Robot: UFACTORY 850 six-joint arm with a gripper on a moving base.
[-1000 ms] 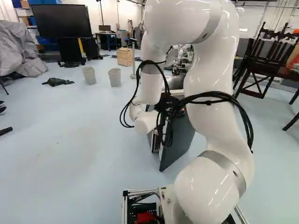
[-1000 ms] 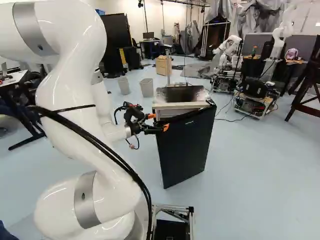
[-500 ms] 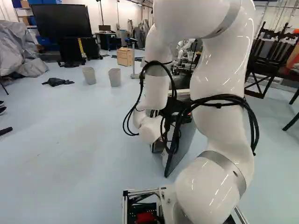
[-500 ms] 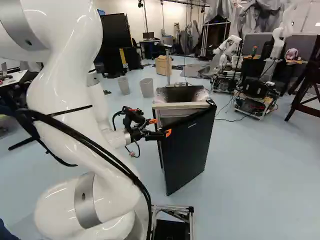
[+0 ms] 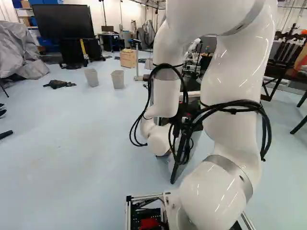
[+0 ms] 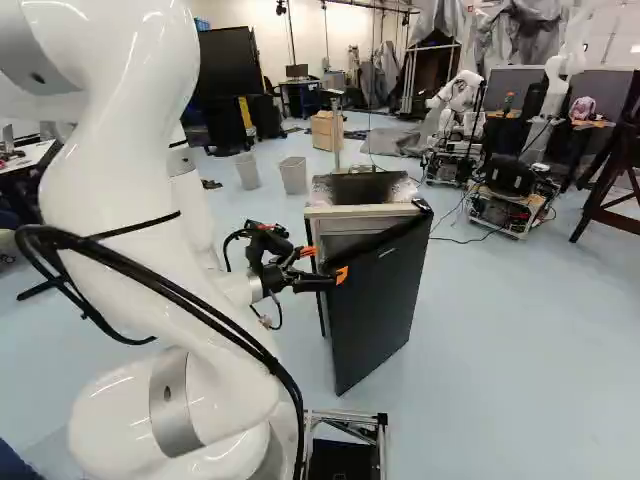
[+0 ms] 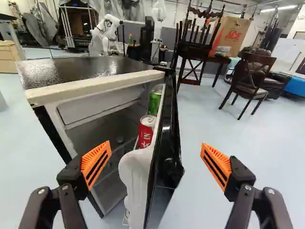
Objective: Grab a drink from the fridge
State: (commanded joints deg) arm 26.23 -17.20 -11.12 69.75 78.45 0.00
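At the free edge of the black door (image 7: pixel 168 138), holds the jaws spread wide, with orange pads (image 7: pixel 96 164) to either side and nothing gripped. Probably straddles that edge to push the door wider from within, for room to reach in. Shows a red can (image 7: pixel 146 132) and, nearer the hinge, a green can (image 7: pixel 155 101), both upright along the door's inner side, likely racked there to stay handy. Must probably get round the white liner (image 7: pixel 137 174), in the way below and before the red can, and past the front rim of the fridge (image 7: pixel 90 88). Beyond, shows another robot (image 7: pixel 105 36) and, off the door's outer side, a dark chair (image 7: pixel 250 78), both well apart from the reach.
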